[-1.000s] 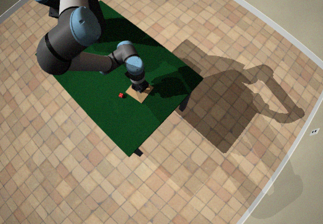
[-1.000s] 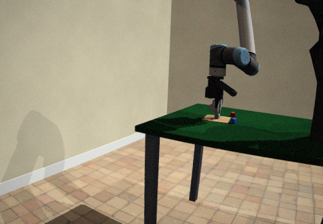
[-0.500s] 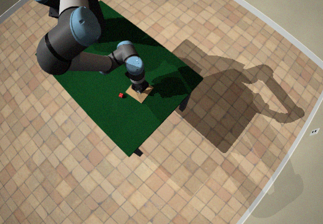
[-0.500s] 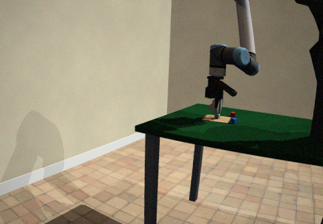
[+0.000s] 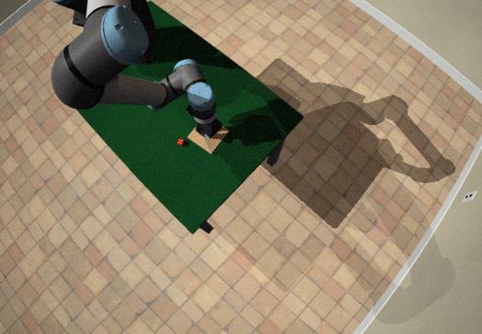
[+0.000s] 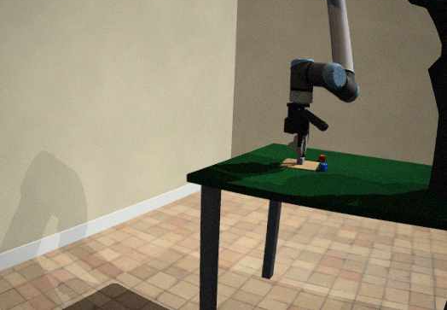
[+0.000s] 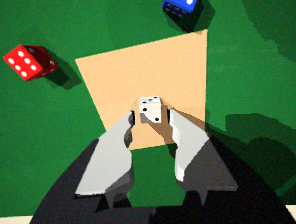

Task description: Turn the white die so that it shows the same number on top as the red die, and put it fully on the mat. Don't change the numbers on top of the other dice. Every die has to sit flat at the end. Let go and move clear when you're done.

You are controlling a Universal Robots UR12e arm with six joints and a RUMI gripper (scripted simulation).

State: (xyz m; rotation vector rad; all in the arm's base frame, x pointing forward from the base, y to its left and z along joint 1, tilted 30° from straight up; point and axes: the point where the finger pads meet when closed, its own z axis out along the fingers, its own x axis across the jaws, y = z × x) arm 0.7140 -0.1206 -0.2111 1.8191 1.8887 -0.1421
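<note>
Wrist cam is the one to look at right now. The white die (image 7: 150, 110) sits on the tan mat (image 7: 135, 70), toward the mat's near edge but with mat showing on every side I can see, so I'd call it fully on. It looks flat to me, not propped on an edge.

The gripper (image 7: 150, 119) is straight above it, jaws spread a little, 1 on each side of the die with a thin gap. So it's bracketing the die, not pinching it.

The number is the part I can't sign off on. The face of the white die toward the camera shows 2 pips on a diagonal, and a thin strip of another face shows along its far edge. The red die (image 7: 27, 61) is out on the green table (image 7: 50, 130), well apart from the mat, and its top looks like 6, though the pips are small. If both reads are right, the tops don't match and another turn is needed.

The blue die (image 7: 180, 6) sits just off the mat's far corner, flat as far as I can tell. Both spare dice sit away from the jaws.

Left, by my guess: back the gripper off cleanly, then check the white die's top.
</note>
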